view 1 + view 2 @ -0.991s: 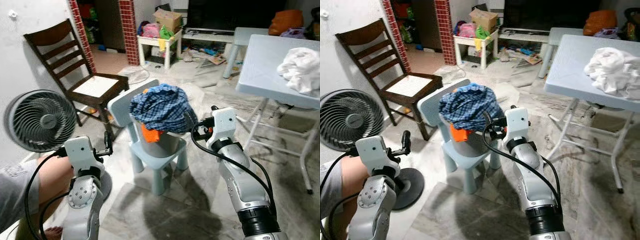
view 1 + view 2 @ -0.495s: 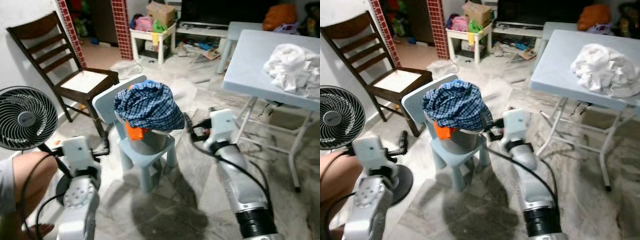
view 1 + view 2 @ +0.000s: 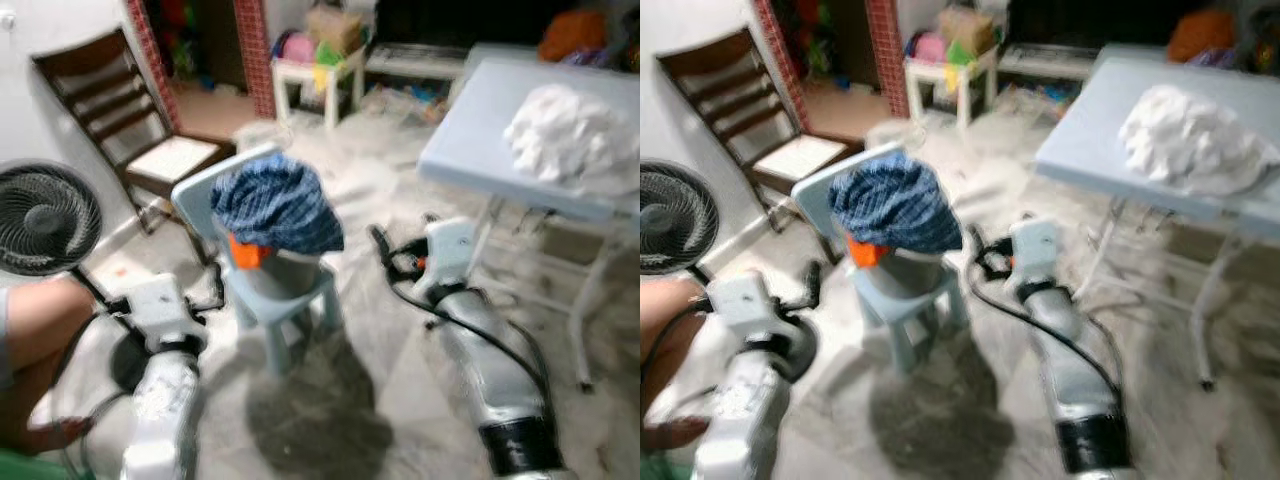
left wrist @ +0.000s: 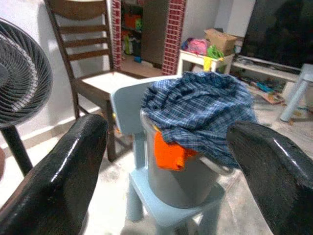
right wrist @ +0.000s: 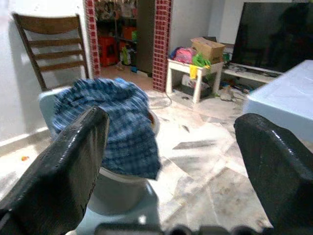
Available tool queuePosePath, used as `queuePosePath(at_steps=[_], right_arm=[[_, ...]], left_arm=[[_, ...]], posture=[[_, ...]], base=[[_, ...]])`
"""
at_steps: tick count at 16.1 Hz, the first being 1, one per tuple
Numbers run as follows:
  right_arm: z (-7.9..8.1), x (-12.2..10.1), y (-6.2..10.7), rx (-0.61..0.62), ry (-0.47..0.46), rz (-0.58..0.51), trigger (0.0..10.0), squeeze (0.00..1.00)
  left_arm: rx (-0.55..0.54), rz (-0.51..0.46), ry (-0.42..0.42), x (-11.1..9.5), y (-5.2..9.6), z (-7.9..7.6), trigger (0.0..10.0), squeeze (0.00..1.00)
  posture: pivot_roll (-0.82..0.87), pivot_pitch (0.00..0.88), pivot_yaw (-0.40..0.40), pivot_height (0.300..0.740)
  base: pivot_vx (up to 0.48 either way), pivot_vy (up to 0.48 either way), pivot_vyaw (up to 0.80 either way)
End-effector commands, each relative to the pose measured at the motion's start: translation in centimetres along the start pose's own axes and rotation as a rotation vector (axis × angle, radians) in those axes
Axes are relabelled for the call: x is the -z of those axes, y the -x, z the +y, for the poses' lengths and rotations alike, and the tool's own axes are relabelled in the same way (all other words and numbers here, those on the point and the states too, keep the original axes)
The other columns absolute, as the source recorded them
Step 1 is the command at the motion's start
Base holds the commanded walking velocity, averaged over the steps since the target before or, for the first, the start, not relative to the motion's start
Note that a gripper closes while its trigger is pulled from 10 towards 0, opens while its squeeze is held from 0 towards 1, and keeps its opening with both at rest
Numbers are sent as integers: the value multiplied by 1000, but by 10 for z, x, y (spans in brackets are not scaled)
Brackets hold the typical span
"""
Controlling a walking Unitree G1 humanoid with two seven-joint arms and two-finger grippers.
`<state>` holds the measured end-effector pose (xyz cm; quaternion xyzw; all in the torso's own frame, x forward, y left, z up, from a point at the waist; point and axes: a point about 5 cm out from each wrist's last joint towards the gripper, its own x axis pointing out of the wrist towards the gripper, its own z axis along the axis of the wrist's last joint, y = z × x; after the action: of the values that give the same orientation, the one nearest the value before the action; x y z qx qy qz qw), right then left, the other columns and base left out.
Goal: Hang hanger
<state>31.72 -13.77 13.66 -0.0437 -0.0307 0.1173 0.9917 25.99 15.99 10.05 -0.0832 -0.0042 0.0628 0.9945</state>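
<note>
A blue plaid shirt point(image 3: 275, 205) lies heaped over a grey bucket point(image 3: 285, 275) that stands on a small light-blue child's chair point(image 3: 290, 305). Something orange point(image 3: 245, 252) pokes out from under the shirt at the bucket's rim. My left gripper point(image 3: 216, 288) is held out low, left of the little chair, open and empty. To the right of the bucket my right gripper point(image 3: 378, 242) hangs open and empty too. Both wrist views look between spread black fingers point(image 4: 58, 181) point(image 5: 58, 171) at the shirt point(image 4: 200, 105) point(image 5: 110, 120) and bucket. The head views are blurred.
A standing fan point(image 3: 45, 220) and a dark wooden chair point(image 3: 120, 110) are on the left by the wall. A person's bare leg point(image 3: 35, 340) is at the lower left. A folding table point(image 3: 480, 140) with a white cloth heap point(image 3: 570, 135) stands on the right.
The whole picture has shifted and gone blurry, so the camera is moving. Both arms keep about the same pose, with both grippers open near the bucket.
</note>
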Motion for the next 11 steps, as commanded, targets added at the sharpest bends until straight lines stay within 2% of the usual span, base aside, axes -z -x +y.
queuePosePath(at_steps=[1, 3, 6, 11], right_arm=[[8, -7, -2, -29, 7, -31, 10000, 0], [8, -8, -2, -30, 12, -39, 10000, 0], [8, -8, -2, -27, 12, -37, 10000, 0], [5, -6, -2, -6, -12, -24, 10000, 0]], left_arm=[[8, -39, 5, -8, 0, 3, 10000, 0], [10, -44, 11, -9, 0, 3, 10000, 0], [18, -43, 15, -9, 0, 3, 10000, 0], [29, -45, 19, -10, -1, 2, 10000, 0]], posture=[[-38, 0, 52, 740], [-38, 0, 52, 740], [-38, 0, 52, 740], [-44, 0, 60, 740]], base=[[0, 0, 0], [127, 0, 231], [391, 0, 460], [441, 0, 0]])
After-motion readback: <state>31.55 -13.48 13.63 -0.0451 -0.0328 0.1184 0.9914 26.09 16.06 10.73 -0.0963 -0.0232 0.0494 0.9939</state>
